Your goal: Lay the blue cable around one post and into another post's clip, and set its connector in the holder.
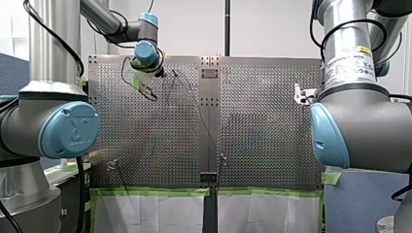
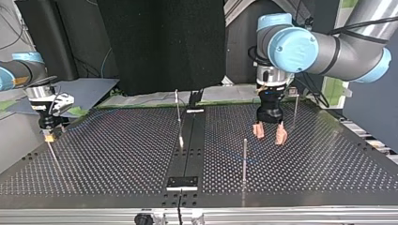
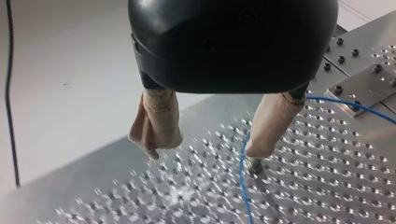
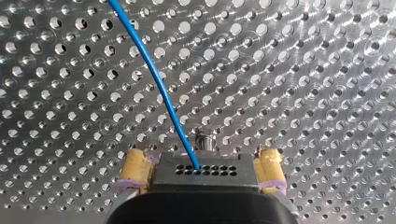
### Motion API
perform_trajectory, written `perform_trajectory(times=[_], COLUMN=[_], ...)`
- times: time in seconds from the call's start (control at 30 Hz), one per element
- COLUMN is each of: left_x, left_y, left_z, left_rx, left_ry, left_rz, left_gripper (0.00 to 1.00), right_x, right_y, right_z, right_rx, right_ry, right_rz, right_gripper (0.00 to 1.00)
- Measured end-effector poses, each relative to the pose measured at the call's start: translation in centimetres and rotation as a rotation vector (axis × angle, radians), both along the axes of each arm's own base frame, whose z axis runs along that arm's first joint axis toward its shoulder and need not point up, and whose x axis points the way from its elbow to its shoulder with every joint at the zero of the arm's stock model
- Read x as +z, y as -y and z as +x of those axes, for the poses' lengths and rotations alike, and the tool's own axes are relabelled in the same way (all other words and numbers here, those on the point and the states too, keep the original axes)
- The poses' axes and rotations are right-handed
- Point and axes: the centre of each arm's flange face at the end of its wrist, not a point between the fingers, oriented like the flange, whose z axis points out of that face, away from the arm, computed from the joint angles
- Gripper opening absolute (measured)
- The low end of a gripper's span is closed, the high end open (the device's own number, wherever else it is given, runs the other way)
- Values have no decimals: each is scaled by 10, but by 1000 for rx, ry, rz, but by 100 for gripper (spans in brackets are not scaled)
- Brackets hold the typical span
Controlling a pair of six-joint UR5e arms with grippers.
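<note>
The blue cable point(image 3: 242, 186) lies on the perforated table, passing just under one beige-padded finger point(image 3: 271, 123) of my left gripper point(image 3: 205, 150), which hangs open above the plate with nothing between its fingers. A post's foot point(image 3: 255, 164) stands beside that finger. In the top view my left gripper point(image 2: 269, 133) hovers open between two upright posts point(image 2: 244, 159) point(image 2: 296, 108). My right gripper point(image 4: 203, 171) is low over the table with its yellow pads point(image 4: 135, 169) closed on the cable's wide, dark connector. The cable point(image 4: 159, 88) runs in between them beside a post head point(image 4: 205, 139) and ends in a hole of the connector.
A dark strip point(image 2: 190, 140) runs down the table's middle with a small plate point(image 2: 182, 182) near its front end. A thin post point(image 2: 177, 108) stands by the strip. My right gripper point(image 2: 48, 132) is at the table's edge, at the top view's left. Green tape point(image 1: 155, 192) lines one table edge.
</note>
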Motion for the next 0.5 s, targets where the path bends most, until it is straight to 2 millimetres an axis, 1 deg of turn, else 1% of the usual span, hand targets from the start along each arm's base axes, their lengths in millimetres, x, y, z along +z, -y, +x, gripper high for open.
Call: perform_trajectory(times=[0.17,0.3,0.5], left_x=[16,20,22], left_y=[-1,3,15], left_z=[-17,-26,-39], left_rx=[24,33,18], left_ry=[-4,-23,-58], left_rz=[47,86,147], left_gripper=[100,100,100], right_x=[0,0,0], right_y=[0,0,0], right_z=[-1,-1,0], right_rx=[-1,-1,-1], right_ry=[0,-1,-3], right_rz=[-2,-4,-6], right_gripper=[100,100,100])
